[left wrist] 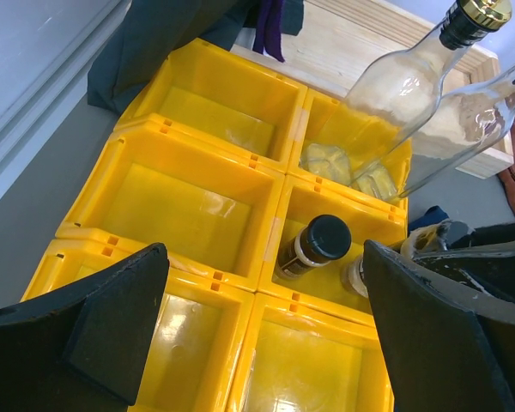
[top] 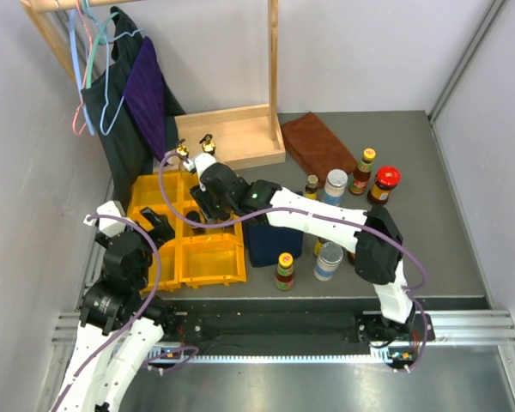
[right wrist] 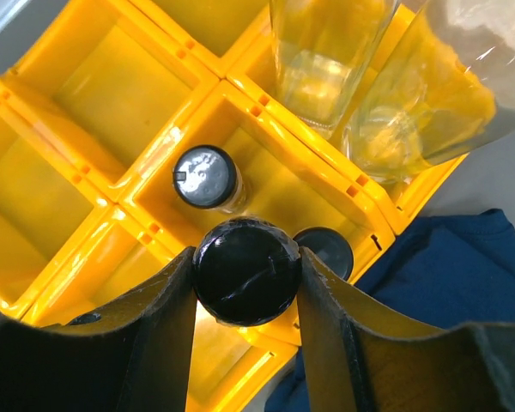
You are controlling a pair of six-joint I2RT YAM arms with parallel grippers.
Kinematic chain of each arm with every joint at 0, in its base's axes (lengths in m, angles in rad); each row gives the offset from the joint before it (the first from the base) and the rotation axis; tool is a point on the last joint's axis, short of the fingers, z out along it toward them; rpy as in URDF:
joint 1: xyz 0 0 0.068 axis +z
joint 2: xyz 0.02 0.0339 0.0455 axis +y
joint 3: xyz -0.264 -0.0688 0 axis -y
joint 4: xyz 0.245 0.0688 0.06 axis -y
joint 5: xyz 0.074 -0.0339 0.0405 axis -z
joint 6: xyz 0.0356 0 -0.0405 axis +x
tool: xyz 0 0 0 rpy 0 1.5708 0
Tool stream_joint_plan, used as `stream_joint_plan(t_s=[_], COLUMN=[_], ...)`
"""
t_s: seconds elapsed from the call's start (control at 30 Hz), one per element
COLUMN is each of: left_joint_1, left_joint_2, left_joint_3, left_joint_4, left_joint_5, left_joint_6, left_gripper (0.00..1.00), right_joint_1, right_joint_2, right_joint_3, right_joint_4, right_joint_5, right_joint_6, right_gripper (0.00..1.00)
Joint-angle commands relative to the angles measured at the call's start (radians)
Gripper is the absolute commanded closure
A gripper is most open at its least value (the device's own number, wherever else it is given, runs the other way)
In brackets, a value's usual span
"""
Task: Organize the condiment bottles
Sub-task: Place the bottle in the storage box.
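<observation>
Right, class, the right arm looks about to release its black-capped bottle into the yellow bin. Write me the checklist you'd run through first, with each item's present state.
1. Right claw grips the black-capped bottle: ok, the cap is pinched between both fingers.
2. Target compartment has room: cannot tell; a shiny-capped bottle and a dark-capped bottle already stand in it.
3. Held bottle's base seated: cannot tell, it is hidden beneath its cap.
4. Left claw out of the way: ok, it is open, empty and over nearer compartments.
5. Clear bottles steady: ok, both stand upright in the far compartment.
</observation>
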Motion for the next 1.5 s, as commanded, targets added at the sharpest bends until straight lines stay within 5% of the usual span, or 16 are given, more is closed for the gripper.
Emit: stream_joint_plan(t_s=[0.0, 0.93, 1.23, 1.47], left_joint_1=[0.004, 0.004, 0.004, 0.004], left_joint_2=[-0.011, -0.164, -0.164, -0.164], left_joint_3=[-0.009, -0.007, -0.004, -0.004], left_joint_4=[0.007, -0.024, -0.027, -0.027], left_joint_5=[-0.018, -0.133, -0.134, -0.136], left_joint_6=[-0.006, -0.047, -0.047, -0.049], left_gripper=[0.01, 0.01, 0.01, 0.01], right_joint_1=[0.017, 0.017, 0.017, 0.021], right_joint_2=[0.030, 0.174, 0.177, 0.143], right_joint_3=[0.079, 0.092, 0.089, 0.081], right_joint_4=[0.027, 0.036, 0.036, 0.046], right_joint_5=[0.012, 0.043, 0.032, 0.023], right_joint_6=[-0.009, -0.034, -0.026, -0.013], right_gripper=[1.00, 0.99, 0.80, 0.53])
